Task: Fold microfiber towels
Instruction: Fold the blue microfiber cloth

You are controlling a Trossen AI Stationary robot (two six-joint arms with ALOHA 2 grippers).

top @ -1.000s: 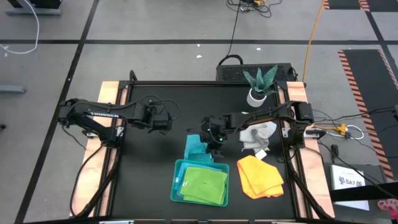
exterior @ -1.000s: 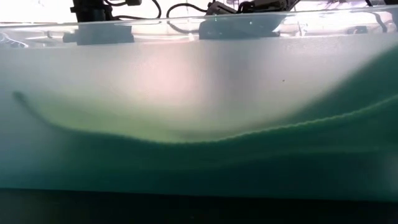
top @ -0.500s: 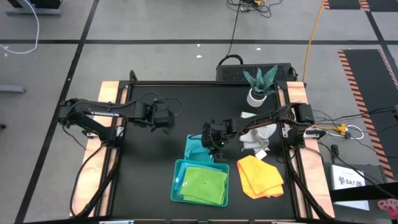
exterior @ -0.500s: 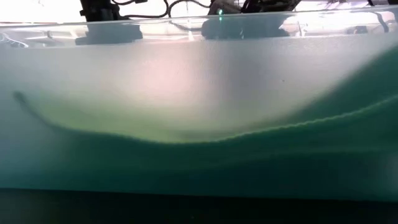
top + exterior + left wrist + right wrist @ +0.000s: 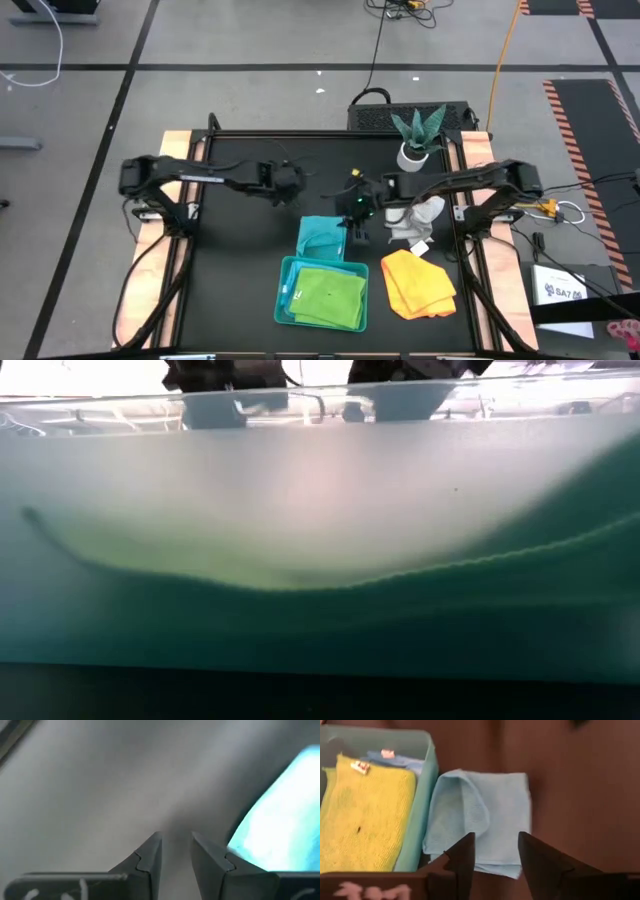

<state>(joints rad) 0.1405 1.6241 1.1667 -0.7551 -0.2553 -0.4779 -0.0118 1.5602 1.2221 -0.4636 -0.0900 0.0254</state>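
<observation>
A folded turquoise towel (image 5: pixel 320 237) (image 5: pixel 485 815) lies flat on the black table, against the far wall of the teal tray (image 5: pixel 284 300). In the tray lies a lime green towel (image 5: pixel 330 295) (image 5: pixel 370 810), with a blue one (image 5: pixel 395 760) showing under its far edge. My right gripper (image 5: pixel 357 214) (image 5: pixel 495 851) hangs open above the folded towel's right edge and touches nothing. My left gripper (image 5: pixel 292 186) (image 5: pixel 176 851) is left of and beyond that towel (image 5: pixel 280 820), its fingers slightly apart with nothing between them. A yellow-orange towel (image 5: pixel 418 282) and a grey-white one (image 5: pixel 415 218) lie to the right.
A potted plant (image 5: pixel 418 135) stands at the back right, just beyond the grey-white towel. The tray's wall (image 5: pixel 320 560) fills the low view. Bare black table lies left of the tray and behind the turquoise towel.
My right gripper has opened, let go of the turquoise towel, and risen a little toward the table's far right. The towel stays folded on the table by the tray. My left gripper has moved toward the table's right, closer to the towel, sinking and turning.
</observation>
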